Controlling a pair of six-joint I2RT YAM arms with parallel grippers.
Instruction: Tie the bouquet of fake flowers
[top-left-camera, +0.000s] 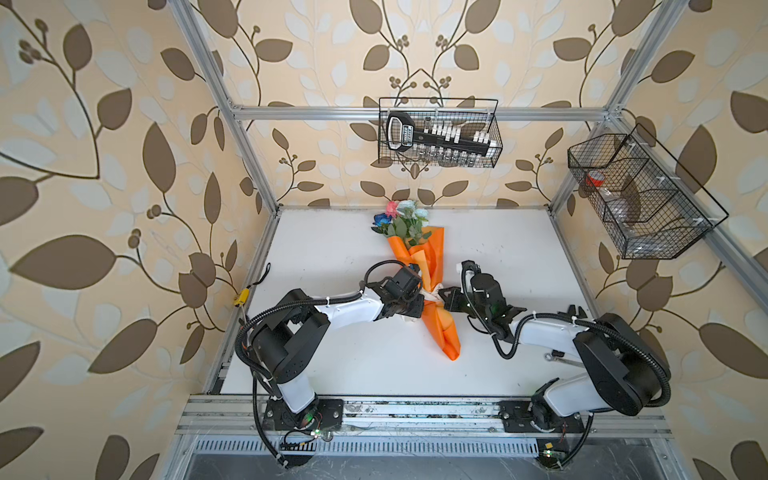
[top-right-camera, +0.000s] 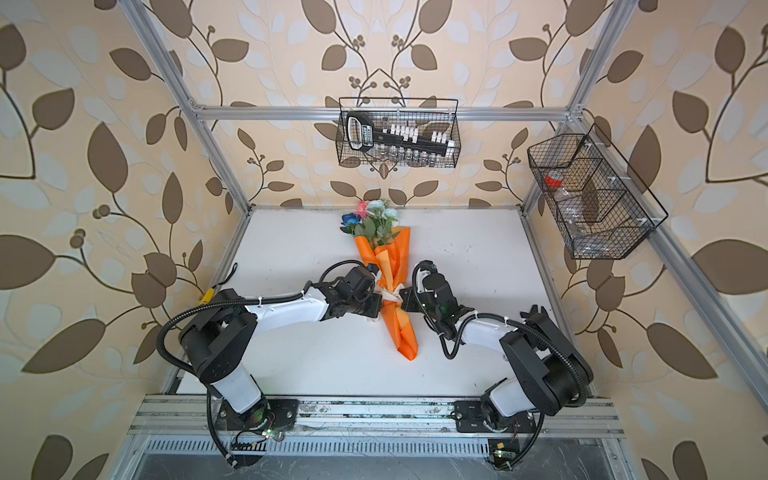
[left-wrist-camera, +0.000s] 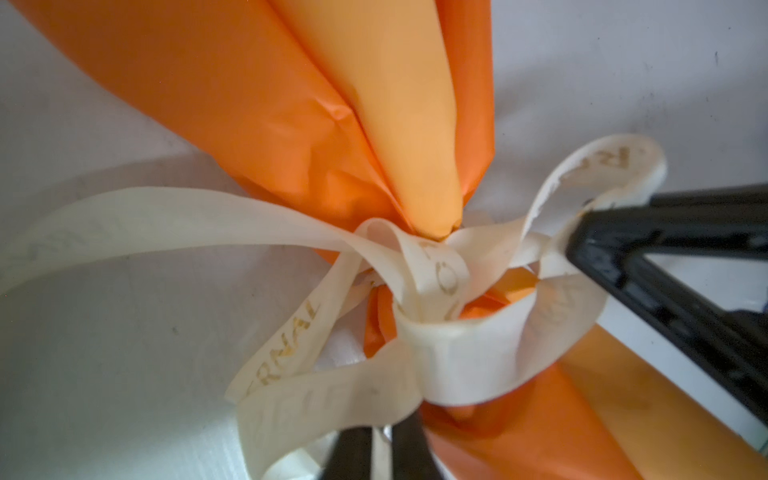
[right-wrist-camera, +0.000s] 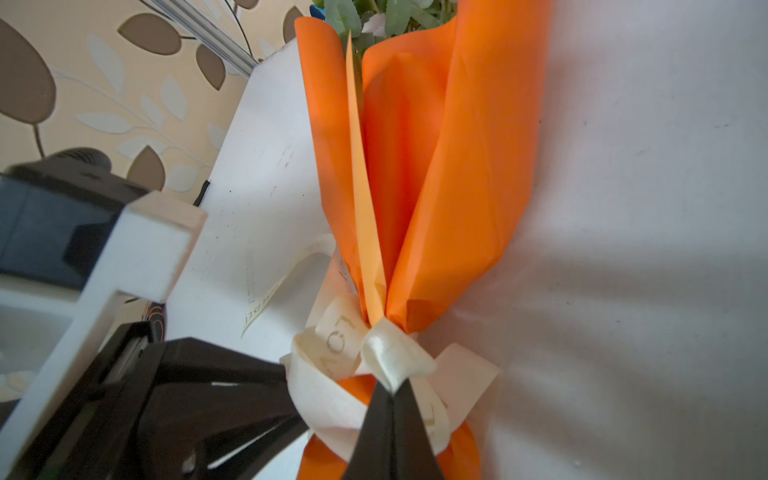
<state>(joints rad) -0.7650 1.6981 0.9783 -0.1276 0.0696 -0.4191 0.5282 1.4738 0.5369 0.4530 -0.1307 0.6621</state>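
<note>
**Orange bouquet pinched at its knot by both claws**

Orange paper wraps the one bouquet (top-left-camera: 419, 257) (top-right-camera: 388, 257). It lies flat on the white table (top-left-camera: 332, 365), pointed tip nearest and flowers farthest.

Two arms flank it, the left arm (top-left-camera: 345, 309) on the bouquet's left and the right arm (top-left-camera: 544, 332) on its right. Both reach in to the bouquet's waist. One cream ribbon (top-left-camera: 432, 296) (top-right-camera: 392, 294) with faint lettering is wound around the paper there.

In the left wrist view the left claw (left-wrist-camera: 380, 440) is clenched, its two black fingers nipping a strip of ribbon just beside the knot. The right claw (left-wrist-camera: 582, 216) meets the ribbon from the bouquet's opposite side. The loops and tails are too tangled to count.

In the right wrist view the right claw (right-wrist-camera: 392, 390) is also clenched, pinching a fold of ribbon at the knot, right against the paper.

Past the waist the paper opens around green leaves and the blooms (top-left-camera: 401, 212). One is pink, one dark blue and at least two are pale.

Farthest off hang two wire baskets. The back basket (top-left-camera: 496, 124) is beyond the blooms and holds a black-handled rack of white pieces. The side basket (top-left-camera: 665, 232) is well to the bouquet's right, is divided inside and has a red item in it.
</note>
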